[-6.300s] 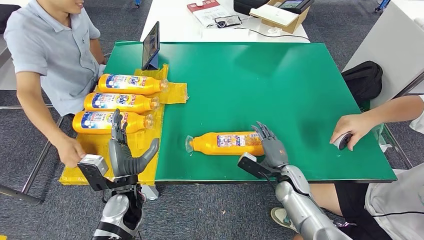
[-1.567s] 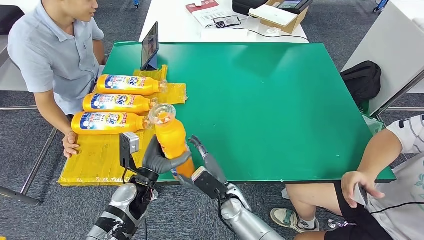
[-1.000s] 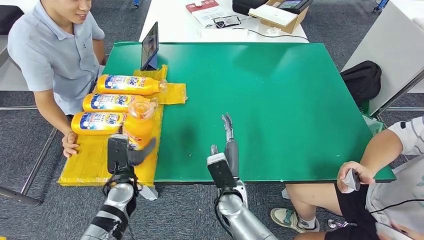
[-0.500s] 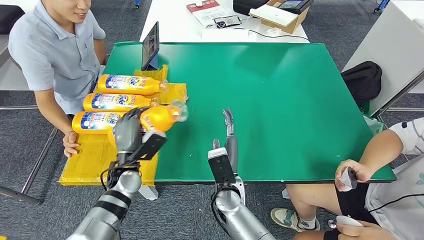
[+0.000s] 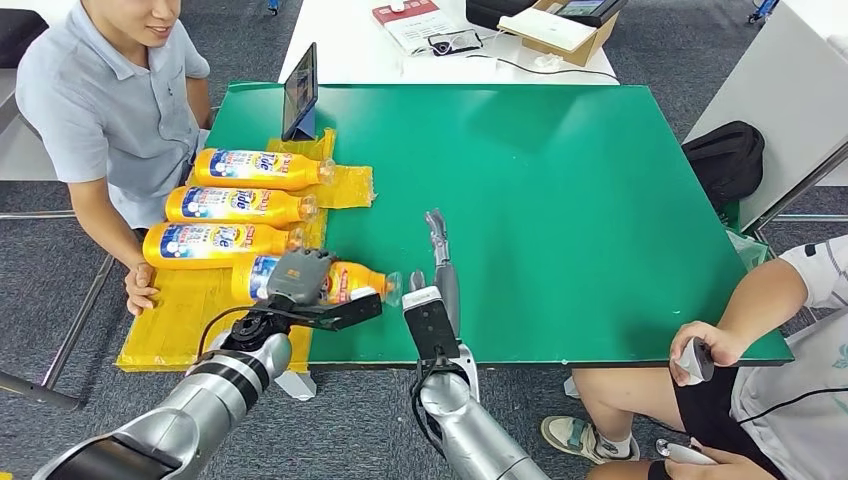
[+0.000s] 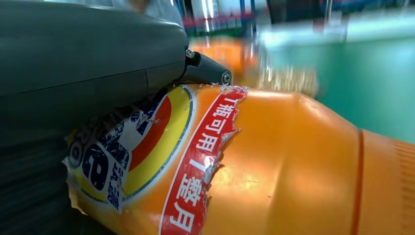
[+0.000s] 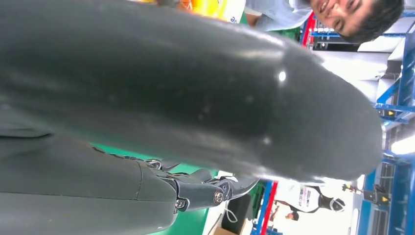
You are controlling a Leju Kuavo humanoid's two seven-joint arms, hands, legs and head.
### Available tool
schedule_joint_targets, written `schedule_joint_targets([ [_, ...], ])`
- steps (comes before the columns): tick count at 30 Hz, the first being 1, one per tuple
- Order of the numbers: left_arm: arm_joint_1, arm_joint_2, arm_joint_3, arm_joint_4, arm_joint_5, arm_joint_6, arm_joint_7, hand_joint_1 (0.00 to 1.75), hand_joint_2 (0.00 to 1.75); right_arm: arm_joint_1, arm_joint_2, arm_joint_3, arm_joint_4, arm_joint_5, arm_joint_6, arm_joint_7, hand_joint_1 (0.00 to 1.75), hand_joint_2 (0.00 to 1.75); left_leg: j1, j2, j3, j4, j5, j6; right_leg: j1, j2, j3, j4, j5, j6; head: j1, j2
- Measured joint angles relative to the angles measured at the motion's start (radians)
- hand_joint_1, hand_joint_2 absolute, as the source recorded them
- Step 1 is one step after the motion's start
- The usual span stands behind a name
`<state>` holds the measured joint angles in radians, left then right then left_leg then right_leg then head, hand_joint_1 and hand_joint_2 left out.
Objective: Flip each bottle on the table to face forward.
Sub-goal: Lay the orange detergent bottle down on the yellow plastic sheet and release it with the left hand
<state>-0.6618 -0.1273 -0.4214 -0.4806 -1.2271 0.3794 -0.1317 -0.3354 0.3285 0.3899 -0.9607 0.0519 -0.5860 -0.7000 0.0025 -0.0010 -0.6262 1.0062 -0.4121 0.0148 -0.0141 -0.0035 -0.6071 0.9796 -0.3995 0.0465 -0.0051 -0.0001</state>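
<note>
Green desk (image 5: 560, 200): your left hand (image 5: 298, 278) grips the orange plastic bottle (image 5: 345, 281) at 7 o'clock; right hand (image 5: 440, 268) empty, fingers straight.

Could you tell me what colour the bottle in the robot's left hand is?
Orange plastic bottle with a blue, red and yellow label, clearest in the left wrist view.

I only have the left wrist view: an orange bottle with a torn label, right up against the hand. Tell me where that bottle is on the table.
Observer: The bottle lies on its side at the near left of the table, fourth in a row below three others.
Operator: Report the left hand.
Observer: The left hand grips it from above, around the label.
Operator: Give me the right hand.
Observer: The right hand holds nothing, fingers straight, just right of the cap.
Operator: Say which way the cap points.
Observer: Toward the table's middle, like the other three.
</note>
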Motion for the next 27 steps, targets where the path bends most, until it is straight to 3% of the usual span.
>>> schedule_joint_targets([
  [1,-0.006,0.001,0.000,0.010,0.013,-0.026,-0.004,1.37,1.75,-0.002,0.001,0.000,0.004,-0.001,0.002,0.000,0.00,0.00,0.000,0.000,0.000,0.000,0.000,0.000,0.000,0.000,0.000,0.000,0.000,0.000,0.000,0.000],
  [4,-0.023,0.002,0.000,0.031,0.030,-0.067,-0.006,0.17,1.75,-0.007,0.001,0.000,0.015,-0.007,0.013,0.000,0.00,0.00,0.000,-0.001,0.000,0.000,0.000,0.000,0.000,-0.001,0.001,0.000,0.000,0.000,0.000,0.000],
  [5,-0.026,0.002,0.000,0.035,0.032,-0.075,-0.002,0.00,1.75,-0.008,0.001,0.000,0.019,-0.008,0.016,0.000,0.00,0.00,0.000,-0.001,0.000,0.000,0.000,0.000,0.000,-0.001,0.001,0.000,0.000,0.000,0.000,0.000],
  [12,-0.048,0.002,0.009,0.060,0.063,-0.156,0.003,0.00,1.75,-0.012,0.002,-0.001,0.039,0.002,0.030,0.000,0.00,0.00,0.000,-0.002,0.001,0.000,0.001,0.000,0.000,-0.002,0.002,0.000,0.000,0.000,0.000,0.000],
  [20,-0.055,0.000,0.065,0.068,0.173,-0.230,-0.079,0.00,1.75,-0.015,0.001,-0.002,0.049,0.003,0.032,0.000,0.00,0.00,0.000,-0.002,0.002,0.000,0.001,0.000,0.000,-0.002,0.002,0.000,0.000,0.000,0.000,0.000],
  [23,-0.055,-0.005,0.101,0.065,0.268,-0.293,-0.160,0.00,1.75,-0.015,0.001,-0.002,0.050,0.003,0.040,0.000,0.00,0.00,0.000,-0.002,0.002,0.000,0.001,0.000,0.000,-0.002,0.003,0.000,0.000,0.000,0.000,0.000],
  [27,-0.015,-0.024,0.188,0.014,0.525,-0.456,-0.356,0.00,1.75,-0.015,-0.001,-0.003,0.050,0.007,0.051,0.000,0.00,0.00,0.000,-0.002,0.002,0.000,0.001,0.000,0.000,-0.002,0.003,0.000,0.000,0.000,0.000,0.000],
])
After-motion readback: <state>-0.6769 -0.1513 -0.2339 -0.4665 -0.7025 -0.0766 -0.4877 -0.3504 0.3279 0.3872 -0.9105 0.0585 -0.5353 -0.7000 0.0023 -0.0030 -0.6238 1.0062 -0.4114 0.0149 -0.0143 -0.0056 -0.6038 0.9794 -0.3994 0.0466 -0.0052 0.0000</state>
